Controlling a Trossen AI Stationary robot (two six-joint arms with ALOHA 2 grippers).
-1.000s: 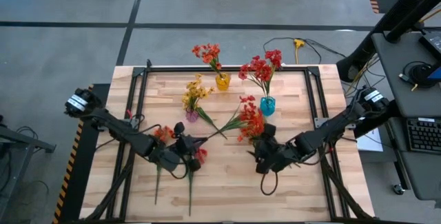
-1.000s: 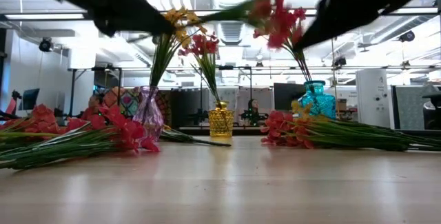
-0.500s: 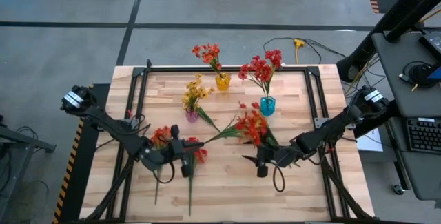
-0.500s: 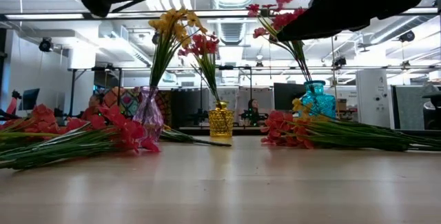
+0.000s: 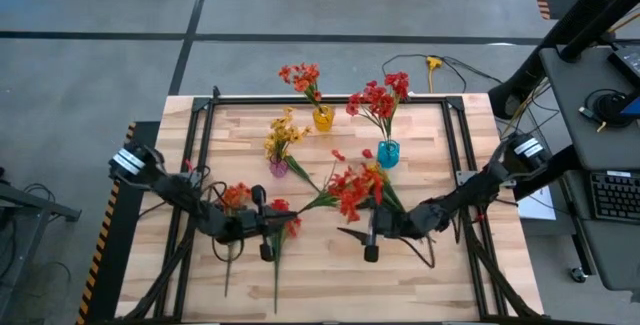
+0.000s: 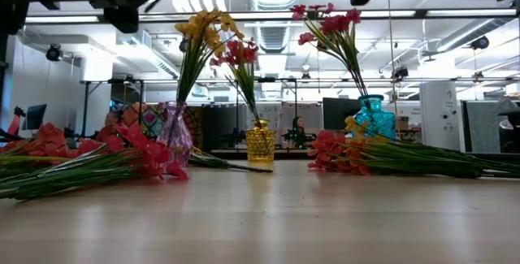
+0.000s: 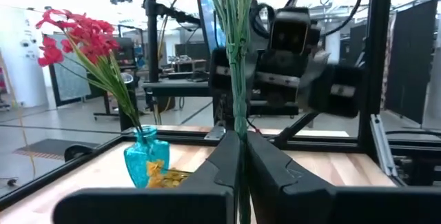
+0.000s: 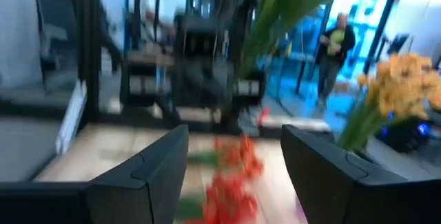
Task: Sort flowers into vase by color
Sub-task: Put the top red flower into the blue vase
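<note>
In the middle of the high view, the left gripper (image 5: 268,223) has its jaws pressed together on the green stem of a red flower spray (image 5: 345,187), which reaches toward the centre. The right gripper (image 5: 365,237), right of centre, has its jaws spread with nothing between them. Toward the top of the frame stand the yellow vase (image 5: 323,118), purple vase (image 5: 278,167) and blue vase (image 5: 388,152), each with flowers. More red flowers (image 5: 234,197) lie at lower left.
</note>
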